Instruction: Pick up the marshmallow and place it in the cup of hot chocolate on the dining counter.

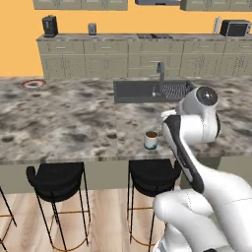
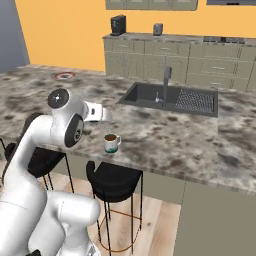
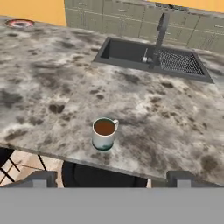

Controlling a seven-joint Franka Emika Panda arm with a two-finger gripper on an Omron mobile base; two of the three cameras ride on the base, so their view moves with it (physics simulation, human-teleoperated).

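One cup of hot chocolate (image 3: 104, 133) ahead of the wide-apart pincer (image 3: 111, 178).

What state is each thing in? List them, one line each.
cup of hot chocolate: upright near the dining counter's front edge, brown liquid at its top.
gripper: open, holding nothing.
sink: basin without water, faucet not running.
plate: lying flat at the far left of the counter.

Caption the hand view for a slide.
Open gripper poised above the cup of hot chocolate near the dining counter edge.
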